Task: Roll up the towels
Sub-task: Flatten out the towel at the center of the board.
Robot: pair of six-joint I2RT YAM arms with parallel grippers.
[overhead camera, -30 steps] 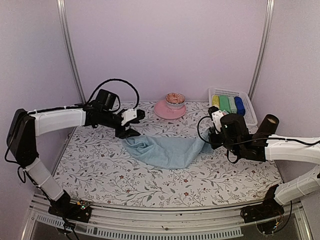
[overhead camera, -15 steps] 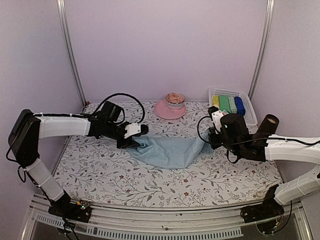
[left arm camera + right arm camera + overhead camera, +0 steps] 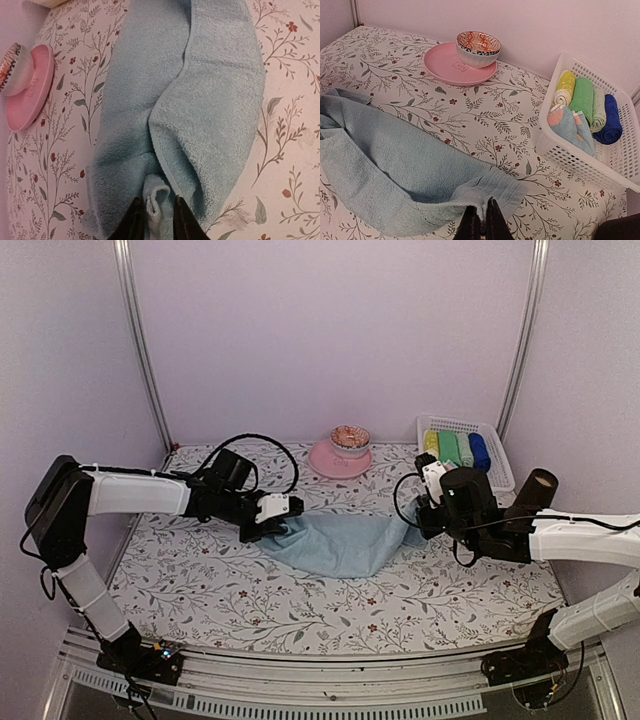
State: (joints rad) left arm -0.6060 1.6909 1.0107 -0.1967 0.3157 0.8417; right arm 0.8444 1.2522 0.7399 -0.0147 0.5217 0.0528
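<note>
**While Pinched at Both Ends, Towel [image 3: 340, 545] Sags at Frame Centre**

Where the top view is consulted, the pale blue towel lies crumpled across the centre of the frame on the floral table [image 3: 300, 610]. It is strung between the left gripper [image 3: 268, 533] and the right gripper [image 3: 420, 522]. Only the left wrist view shows the left gripper [image 3: 154, 220] closed narrowly on a bunched fold, bottom centre. Only the right wrist view shows the right gripper [image 3: 482, 220] pressed together on the towel's hem. That view also shows a peach cloth [image 3: 557, 119] in the white basket [image 3: 580, 155] at right, beside yellow, green and blue rolls [image 3: 582, 97]. At upper centre a patterned bowl [image 3: 478, 49] sits on the pink plate [image 3: 445, 62]; the plate's raised mark is illegible.
</note>
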